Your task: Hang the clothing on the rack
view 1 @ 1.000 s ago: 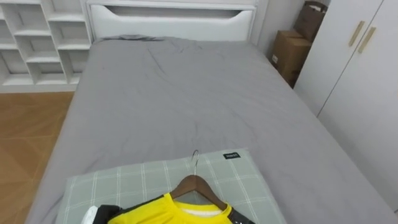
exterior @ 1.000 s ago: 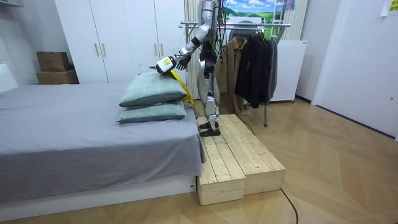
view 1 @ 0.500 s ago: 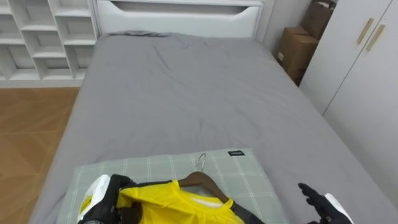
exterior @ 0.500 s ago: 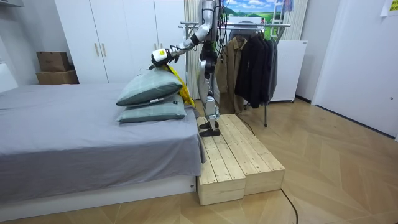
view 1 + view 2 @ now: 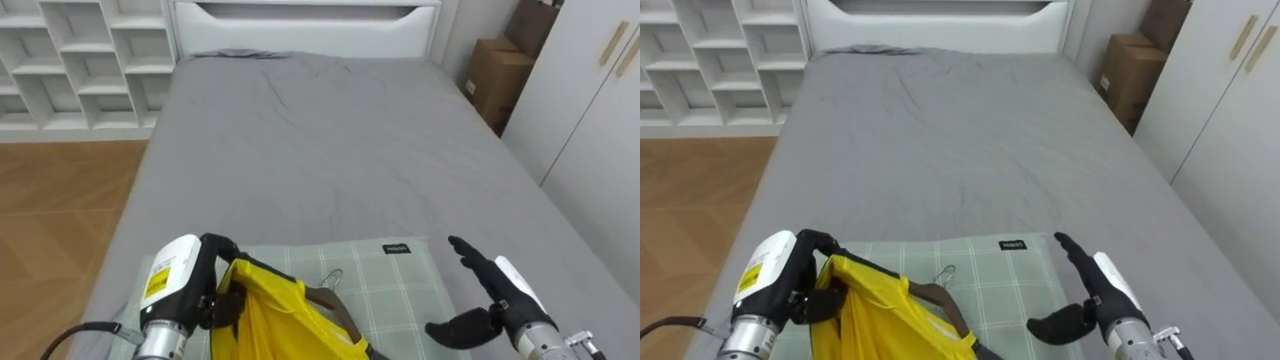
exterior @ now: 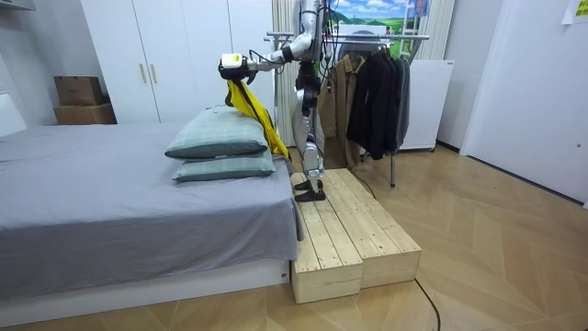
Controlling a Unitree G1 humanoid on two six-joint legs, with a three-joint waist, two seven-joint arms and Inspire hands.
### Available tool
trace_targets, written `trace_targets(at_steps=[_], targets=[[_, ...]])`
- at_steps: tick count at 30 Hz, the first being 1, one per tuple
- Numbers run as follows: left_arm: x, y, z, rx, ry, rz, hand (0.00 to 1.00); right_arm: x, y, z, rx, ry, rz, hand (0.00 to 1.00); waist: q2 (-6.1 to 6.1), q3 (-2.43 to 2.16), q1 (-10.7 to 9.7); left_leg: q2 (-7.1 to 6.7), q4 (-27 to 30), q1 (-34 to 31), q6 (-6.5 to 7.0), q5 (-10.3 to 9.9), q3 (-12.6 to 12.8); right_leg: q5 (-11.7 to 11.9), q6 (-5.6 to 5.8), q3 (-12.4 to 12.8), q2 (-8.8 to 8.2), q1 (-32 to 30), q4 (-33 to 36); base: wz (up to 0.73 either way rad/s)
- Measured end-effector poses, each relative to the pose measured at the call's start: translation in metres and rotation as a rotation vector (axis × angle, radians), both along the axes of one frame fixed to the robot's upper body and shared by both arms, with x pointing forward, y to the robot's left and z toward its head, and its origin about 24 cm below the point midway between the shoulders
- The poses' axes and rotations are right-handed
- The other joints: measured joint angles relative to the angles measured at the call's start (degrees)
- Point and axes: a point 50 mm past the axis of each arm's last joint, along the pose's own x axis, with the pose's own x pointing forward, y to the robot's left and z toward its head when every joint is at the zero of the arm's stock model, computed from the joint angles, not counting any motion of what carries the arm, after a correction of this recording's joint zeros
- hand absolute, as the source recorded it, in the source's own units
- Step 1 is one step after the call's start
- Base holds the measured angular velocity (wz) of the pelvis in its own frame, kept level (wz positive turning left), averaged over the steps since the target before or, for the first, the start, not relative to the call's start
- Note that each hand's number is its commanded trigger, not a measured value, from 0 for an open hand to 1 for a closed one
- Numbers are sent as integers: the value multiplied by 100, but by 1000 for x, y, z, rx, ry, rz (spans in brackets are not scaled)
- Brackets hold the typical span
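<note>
Grey bed (image 5: 330, 140) ahead, checked pillow (image 5: 395, 275) at its near end; the yellow shirt (image 5: 275, 315) on its wooden hanger (image 5: 328, 302) has just one shoulder up off it, bunched in the curled fingers of my left hand (image 5: 220, 298) (not yet ready for the rail (image 6: 404, 38), I judge). My right hand (image 5: 498, 298) hovers flat, empty.

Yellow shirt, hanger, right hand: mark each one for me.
yellow shirt (image 5: 268, 318): left eye view, on the bunched cloth.
hanger (image 5: 322, 298): left eye view, on its wooden shoulder.
right hand (image 5: 503, 292): left eye view, on the back of the hand.
</note>
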Motion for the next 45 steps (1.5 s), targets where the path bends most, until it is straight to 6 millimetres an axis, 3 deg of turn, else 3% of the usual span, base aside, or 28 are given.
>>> trace_targets(at_steps=[22,34,37,45], targets=[[0,-18,6,99,-69,-84,100,-2,16,-7,65,39,50,0,-43,-30,136,-2,30,17,1,1,5,0,0,-67,-29,56,7,0],[-1,-19,7,167,-110,-94,100,-25,17,-45,532,271,-36,0,-44,-30,163,-8,16,40,1,0,-13,0,0,-74,-31,103,-17,0],[-2,-19,6,167,-105,-93,100,-46,17,-70,627,398,-85,0,-34,-26,130,-24,19,48,1,0,-99,4,-1,-150,-45,150,-90,13],[-3,-21,5,173,-103,-101,100,-73,15,-93,680,561,-127,0,62,-26,91,-26,13,33,0,1,-132,4,-1,-144,-41,122,-96,2]])
